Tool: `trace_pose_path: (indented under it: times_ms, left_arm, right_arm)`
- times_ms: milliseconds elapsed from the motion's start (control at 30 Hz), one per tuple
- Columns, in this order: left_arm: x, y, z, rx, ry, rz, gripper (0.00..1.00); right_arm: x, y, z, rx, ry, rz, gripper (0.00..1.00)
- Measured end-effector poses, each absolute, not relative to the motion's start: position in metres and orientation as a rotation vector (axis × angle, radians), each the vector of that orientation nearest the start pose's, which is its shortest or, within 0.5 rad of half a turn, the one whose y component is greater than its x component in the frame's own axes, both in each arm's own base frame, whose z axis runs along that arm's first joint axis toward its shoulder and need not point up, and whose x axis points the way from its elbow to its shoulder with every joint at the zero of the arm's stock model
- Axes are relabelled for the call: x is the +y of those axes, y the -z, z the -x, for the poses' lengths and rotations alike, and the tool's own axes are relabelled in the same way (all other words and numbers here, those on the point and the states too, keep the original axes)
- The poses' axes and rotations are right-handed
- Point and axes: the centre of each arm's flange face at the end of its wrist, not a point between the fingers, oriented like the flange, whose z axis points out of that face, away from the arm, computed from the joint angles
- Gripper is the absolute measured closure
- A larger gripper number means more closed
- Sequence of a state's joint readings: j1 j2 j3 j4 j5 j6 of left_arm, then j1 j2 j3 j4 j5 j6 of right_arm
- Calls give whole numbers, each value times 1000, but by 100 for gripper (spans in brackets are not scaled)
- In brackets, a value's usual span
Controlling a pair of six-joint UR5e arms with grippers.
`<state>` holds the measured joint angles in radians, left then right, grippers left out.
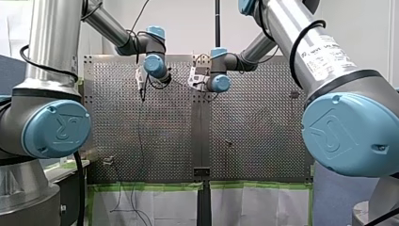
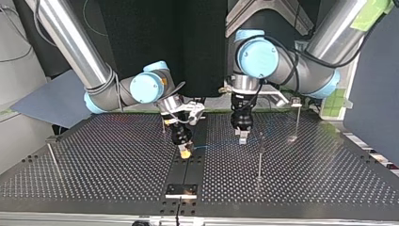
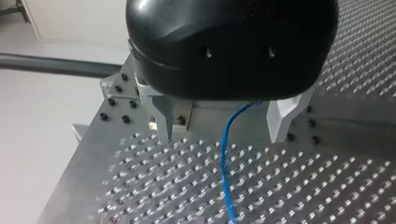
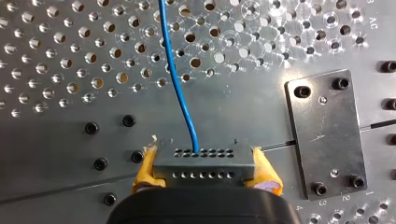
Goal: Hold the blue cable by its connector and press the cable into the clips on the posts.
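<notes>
In the right wrist view, the yellow pads of my right gripper are shut on a black connector with rows of small holes. The blue cable leaves the connector and runs ahead over the perforated table. In the left wrist view, my left gripper is open, its metal fingers wide apart just above the table. The blue cable passes loosely between them without touching either. In the top view both grippers hang near the table's middle: my right gripper and my left gripper.
Thin posts stand on the table in the top view: one just beside my left gripper, one further back, one at the far left. A black bolted plate lies beside the connector, seen near the front edge as the plate.
</notes>
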<state>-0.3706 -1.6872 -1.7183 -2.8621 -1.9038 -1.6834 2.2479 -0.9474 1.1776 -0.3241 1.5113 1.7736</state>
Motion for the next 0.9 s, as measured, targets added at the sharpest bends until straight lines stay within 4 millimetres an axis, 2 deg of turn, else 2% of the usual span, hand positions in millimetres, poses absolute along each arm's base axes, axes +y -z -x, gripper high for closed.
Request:
trace_pose_path:
  times_ms: [200, 333, 900]
  left_arm:
    - [-282, -404, -464, 1522, 110, 102, 0]
    - [-280, -409, -468, 1516, 107, 113, 0]
    - [-283, -379, -482, 1579, 98, 90, 0]
  right_arm:
    - [-488, -328, -571, 1231, 2606, 2172, 100]
    - [-489, -328, -571, 1233, 2606, 2172, 100]
    - [-489, -328, -571, 1234, 2606, 2172, 100]
